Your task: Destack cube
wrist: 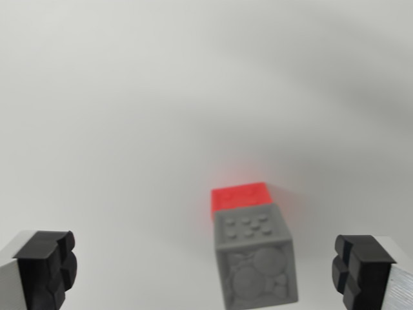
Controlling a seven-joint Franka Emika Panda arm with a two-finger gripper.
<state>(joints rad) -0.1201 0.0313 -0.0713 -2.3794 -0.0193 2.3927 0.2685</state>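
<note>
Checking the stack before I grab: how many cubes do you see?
2: a grey cube between the open fingers, nearer the wrist view's right, and a red cube under it. Others could be hidden.

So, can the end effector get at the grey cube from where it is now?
Probably yes. The end effector is open, its fingers stand clear on both sides of the grey cube, and nothing lies between them. The red cube sits beneath it.

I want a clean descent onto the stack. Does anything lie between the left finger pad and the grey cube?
No. In the wrist view, only bare white surface lies between the left pad and the grey cube, which sits on the red cube.
</note>
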